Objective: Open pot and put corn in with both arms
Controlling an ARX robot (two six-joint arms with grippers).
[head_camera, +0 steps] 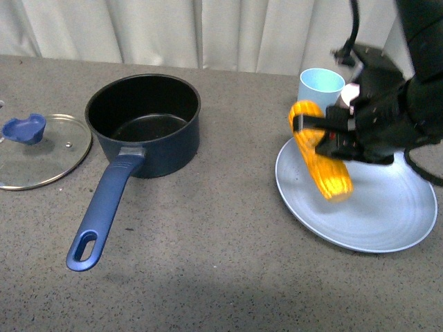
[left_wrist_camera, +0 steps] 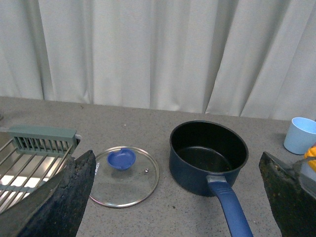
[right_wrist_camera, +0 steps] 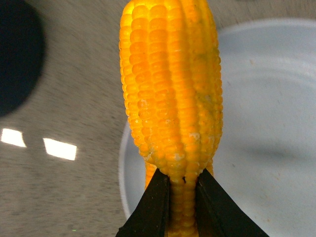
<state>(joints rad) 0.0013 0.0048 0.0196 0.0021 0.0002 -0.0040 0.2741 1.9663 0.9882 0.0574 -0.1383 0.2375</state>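
The dark navy pot (head_camera: 144, 124) stands uncovered on the table, its black inside bare and its long blue handle (head_camera: 104, 214) pointing toward me. Its glass lid with a blue knob (head_camera: 36, 149) lies flat to the pot's left. My right gripper (head_camera: 325, 135) is shut on the yellow-orange corn (head_camera: 320, 155), holding it tilted just above the pale blue plate (head_camera: 387, 214). In the right wrist view the black fingers (right_wrist_camera: 158, 207) pinch the corn (right_wrist_camera: 170, 89) near its narrow end. My left gripper (left_wrist_camera: 177, 197) is open, facing the pot (left_wrist_camera: 208, 155) and lid (left_wrist_camera: 123, 175) from a distance.
A light blue cup (head_camera: 320, 86) stands behind the plate, close to the right arm. A metal dish rack (left_wrist_camera: 29, 158) sits left of the lid. White curtains close off the back of the table.
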